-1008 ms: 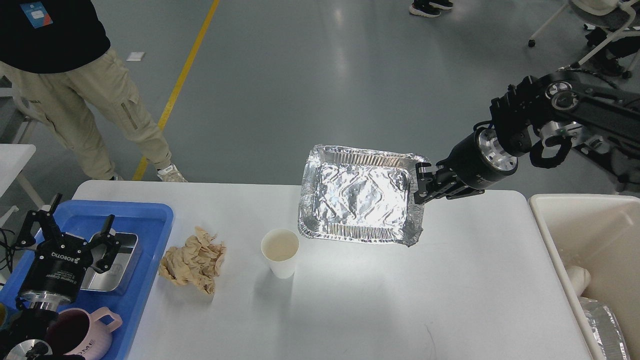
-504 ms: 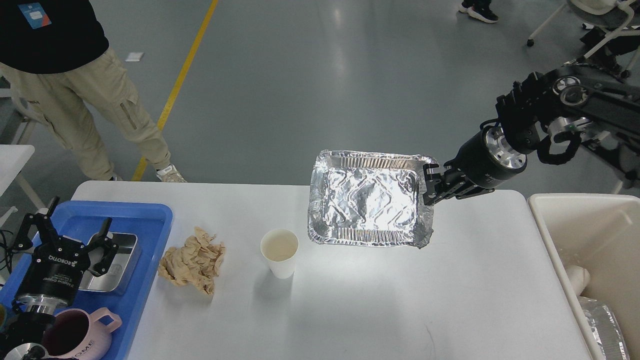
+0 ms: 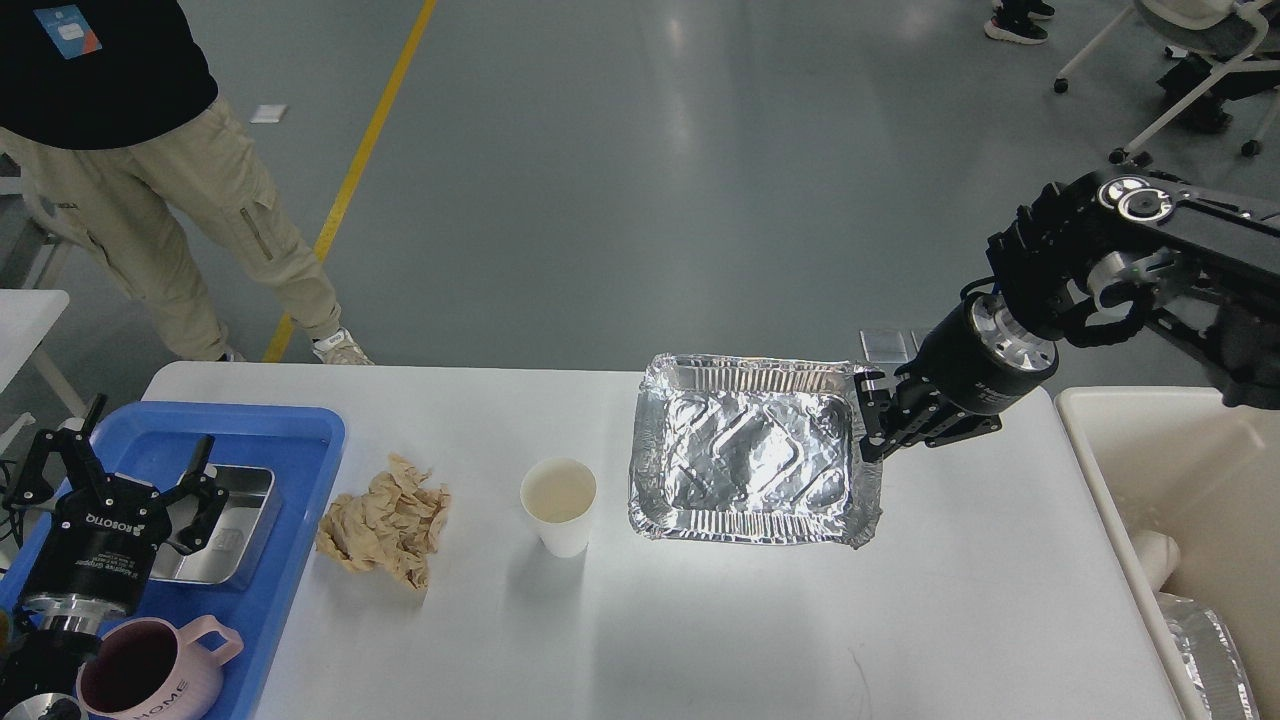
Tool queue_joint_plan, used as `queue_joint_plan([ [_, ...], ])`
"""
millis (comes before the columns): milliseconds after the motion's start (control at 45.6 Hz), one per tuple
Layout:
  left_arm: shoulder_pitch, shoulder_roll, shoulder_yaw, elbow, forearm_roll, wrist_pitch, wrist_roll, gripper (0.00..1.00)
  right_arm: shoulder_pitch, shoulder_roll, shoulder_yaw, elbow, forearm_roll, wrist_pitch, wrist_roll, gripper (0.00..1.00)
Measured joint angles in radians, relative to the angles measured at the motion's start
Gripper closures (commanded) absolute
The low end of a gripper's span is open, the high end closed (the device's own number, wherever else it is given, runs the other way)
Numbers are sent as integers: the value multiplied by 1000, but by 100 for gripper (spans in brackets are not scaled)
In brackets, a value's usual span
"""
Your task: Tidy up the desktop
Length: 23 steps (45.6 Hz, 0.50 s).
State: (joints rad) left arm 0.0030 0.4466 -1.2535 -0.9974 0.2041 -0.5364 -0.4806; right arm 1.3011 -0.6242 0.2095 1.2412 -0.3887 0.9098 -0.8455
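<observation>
The white desktop (image 3: 760, 630) fills the lower part of the head view. A foil tray (image 3: 750, 450) hangs just above its right centre, and my right gripper (image 3: 868, 422) is shut on the tray's right rim. A white paper cup (image 3: 558, 505) stands upright left of the tray. Further left lies a crumpled brown paper (image 3: 385, 518). My left gripper (image 3: 118, 478) stands open over the blue tray (image 3: 290, 440), with nothing between its fingers, above a small metal tin (image 3: 235, 520).
A pink mug (image 3: 155, 675) sits at the blue tray's near end. A cream bin (image 3: 1190, 500) with foil and paper in it stands right of the table. A person (image 3: 150, 170) stands at the far left, and office chairs at the far right.
My right gripper has carried the foil tray rightward and down toward the tabletop. My left gripper has drifted slightly left over the blue tray.
</observation>
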Motion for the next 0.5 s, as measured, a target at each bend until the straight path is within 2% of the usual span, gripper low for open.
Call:
queue_joint_plan([
  [197,6,-4,0,0,0,-38,-9,3,-4,27,-8,-4,55,27,-77,100],
  [285,6,-4,-2,0,0,-40,-20,3,-4,30,-11,-4,67,38,-84,100],
  [416,11,1,-2,2,0,-31,-74,3,-5,36,-16,-25,73,49,-89,100],
  [504,17,3,1,3,2,-30,-86,3,-4,38,-16,-36,73,50,-90,100],
])
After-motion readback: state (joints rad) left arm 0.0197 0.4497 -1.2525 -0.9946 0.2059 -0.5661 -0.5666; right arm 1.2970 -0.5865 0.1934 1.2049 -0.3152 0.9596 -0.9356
